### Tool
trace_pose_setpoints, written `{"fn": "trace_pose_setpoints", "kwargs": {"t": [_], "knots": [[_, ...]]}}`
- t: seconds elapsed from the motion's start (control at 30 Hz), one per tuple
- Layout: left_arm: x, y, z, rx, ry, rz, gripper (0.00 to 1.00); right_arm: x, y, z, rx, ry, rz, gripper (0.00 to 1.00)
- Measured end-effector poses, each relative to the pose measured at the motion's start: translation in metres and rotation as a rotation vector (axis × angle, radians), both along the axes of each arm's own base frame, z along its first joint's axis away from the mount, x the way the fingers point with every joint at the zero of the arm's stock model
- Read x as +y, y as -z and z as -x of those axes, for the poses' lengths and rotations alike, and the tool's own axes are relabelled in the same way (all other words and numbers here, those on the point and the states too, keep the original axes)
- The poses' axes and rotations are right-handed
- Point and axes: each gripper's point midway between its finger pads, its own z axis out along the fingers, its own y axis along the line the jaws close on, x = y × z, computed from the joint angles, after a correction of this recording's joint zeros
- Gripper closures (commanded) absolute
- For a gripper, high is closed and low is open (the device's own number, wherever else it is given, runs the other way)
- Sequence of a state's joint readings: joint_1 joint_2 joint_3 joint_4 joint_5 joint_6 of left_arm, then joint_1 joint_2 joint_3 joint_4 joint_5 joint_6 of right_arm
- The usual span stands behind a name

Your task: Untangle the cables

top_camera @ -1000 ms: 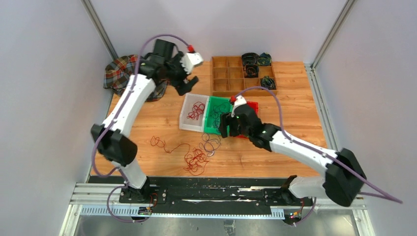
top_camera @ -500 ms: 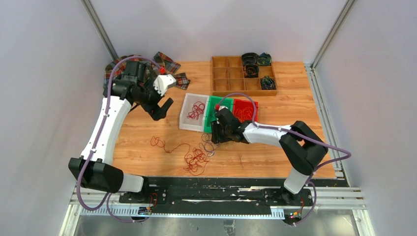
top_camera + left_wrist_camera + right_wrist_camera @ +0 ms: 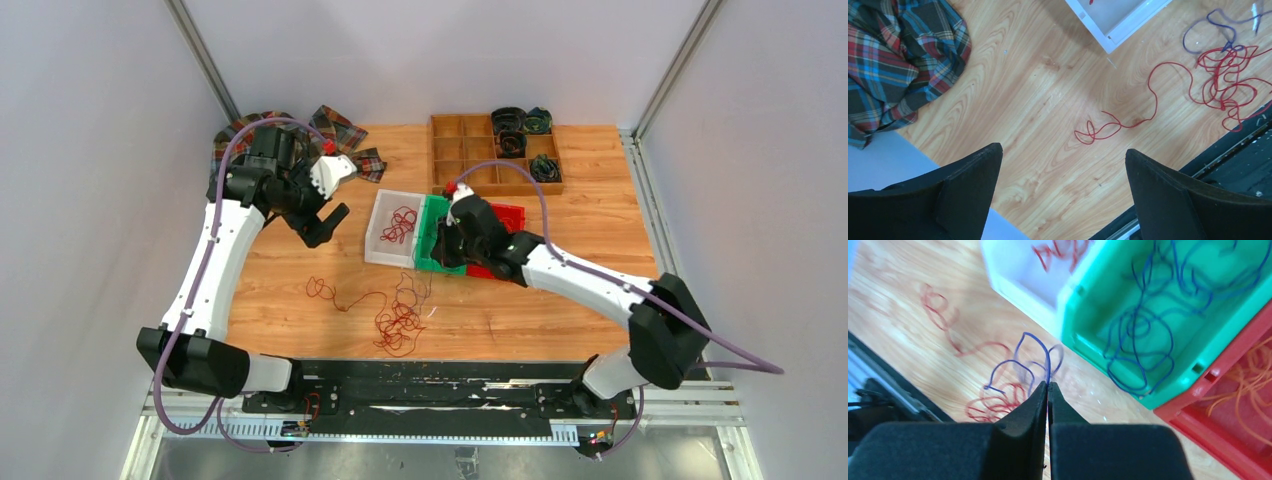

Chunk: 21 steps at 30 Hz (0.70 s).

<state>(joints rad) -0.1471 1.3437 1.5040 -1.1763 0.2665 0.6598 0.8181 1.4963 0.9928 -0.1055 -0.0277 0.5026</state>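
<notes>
A tangle of red cables (image 3: 398,325) lies on the wooden table near the front, and a single red strand (image 3: 1153,100) trails off to the left. My right gripper (image 3: 1048,386) is shut on a thin blue cable (image 3: 1047,360). The cable loops up from the fingertips and hangs over the tangle. This gripper (image 3: 447,248) hovers at the near edge of the green bin (image 3: 432,262). My left gripper (image 3: 1063,150) is open, with nothing between its fingers. It hangs (image 3: 325,222) above bare table left of the white bin (image 3: 372,250).
The green bin (image 3: 1068,310) holds several blue cables (image 3: 1138,330). A red bin (image 3: 1198,415) with orange cables sits to its right. The white bin (image 3: 1018,280) holds red cable. A wooden divided tray (image 3: 495,155) stands at the back and a plaid cloth (image 3: 903,55) at the back left.
My right gripper closed on the blue cable and pulled it up toward the green bin. The left arm swung down from the back a second ago and has hardly moved since.
</notes>
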Motion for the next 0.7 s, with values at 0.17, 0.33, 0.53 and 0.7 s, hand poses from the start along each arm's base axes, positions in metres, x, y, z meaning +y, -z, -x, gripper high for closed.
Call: {"fn": "trace_pose_setpoints", "kwargs": {"t": [0.17, 0.33, 0.53, 0.7], "knots": [[0.004, -0.008, -0.004, -0.033, 0.006, -0.026, 0.02, 0.007, -0.082, -0.016, -0.153, -0.002, -0.089, 0.99], [0.005, -0.013, -0.006, -0.049, 0.006, -0.031, 0.02, 0.002, -0.151, -0.026, -0.299, 0.010, -0.127, 0.99], [0.008, -0.012, -0.007, -0.051, -0.003, -0.044, 0.02, -0.009, -0.225, -0.044, -0.460, 0.041, -0.160, 0.99], [0.009, -0.012, -0.007, -0.051, -0.008, -0.051, 0.02, -0.027, -0.222, -0.062, -0.486, 0.090, -0.093, 0.99]]}}
